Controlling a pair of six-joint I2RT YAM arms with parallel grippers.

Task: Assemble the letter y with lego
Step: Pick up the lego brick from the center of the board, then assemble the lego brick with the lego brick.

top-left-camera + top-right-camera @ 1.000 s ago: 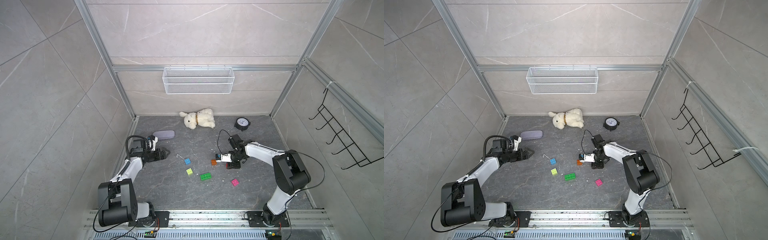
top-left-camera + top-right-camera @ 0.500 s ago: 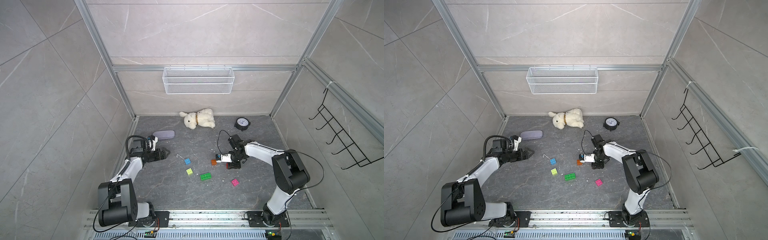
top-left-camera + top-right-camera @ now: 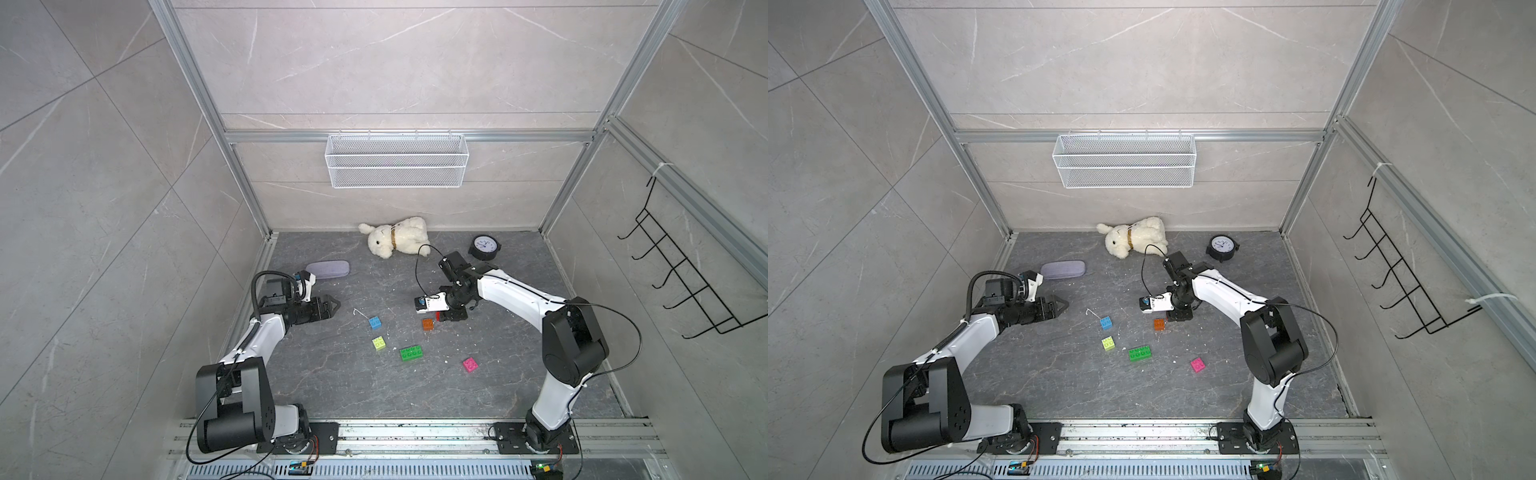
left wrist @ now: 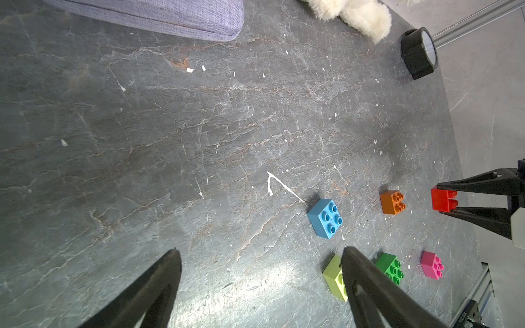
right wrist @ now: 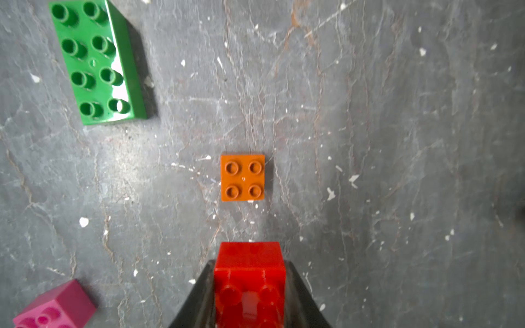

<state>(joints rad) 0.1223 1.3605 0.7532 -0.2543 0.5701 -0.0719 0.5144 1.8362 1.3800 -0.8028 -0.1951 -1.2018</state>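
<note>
**Change:** the right gripper (image 5: 250,265) has just closed. Its jaws now clamp the red brick (image 4: 443,198) on two opposite side faces. The arm has moved up and sideways since a sec ago, and no other brick has shifted. This prob. means the first stem piece is secured, so a press onto the orange brick (image 5: 242,178) looks like the next step. Red has left the floor (image 3: 332,395).

**Red:** just beside the orange brick, on the robot's right of it and slightly farther from the robot, not touching. Both have studs up w/ edges approx. parallel, so little wrist turn should be needed before stacking. Red is square, i.e. no long axis.

**Only long piece:** the green brick (image 3: 411,353), studs up, nearer the robot than the orange brick and a bit to its left. In both top views its long axis runs approx. side to side across the floor, slightly skewed.

**Others, rel. to the orange brick:**
- blue brick (image 3: 375,322): to its left, at approx. the same depth
- yellow-green brick (image 3: 378,343): left and nearer the robot
- pink brick (image 3: 470,364): right and nearer the robot

All six are apart, so the letter y isn't begun.

**Left gripper** (image 4: 260,250): jaws wide apart and empty, well to the left of the orange brick, past blue.
</note>
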